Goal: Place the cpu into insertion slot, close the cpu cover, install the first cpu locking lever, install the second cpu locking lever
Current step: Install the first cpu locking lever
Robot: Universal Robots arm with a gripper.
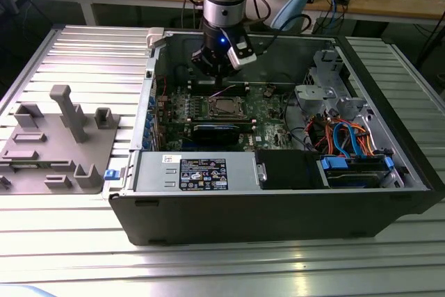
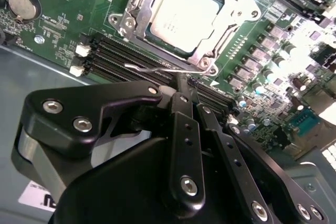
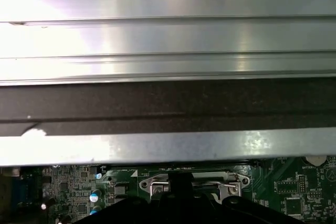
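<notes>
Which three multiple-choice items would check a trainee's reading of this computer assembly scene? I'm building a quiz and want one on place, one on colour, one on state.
1. Where is the small silvery-grey square cpu?
A. in the dark square insertion slot
B. on the grey plastic tray
C. on the ribbed metal table

2. What colour is the large circuit board?
A. red
B. green
C. white

3. How does the thin silvery windowed cpu cover stand?
A. raised upright
B. lying flat around the cpu
C. taken off the board

Answers: 1 A, the chip sits inside the socket's metal rim; 2 B, green shows all around the socket; 3 B, its frame lies over the chip's edges.
</notes>
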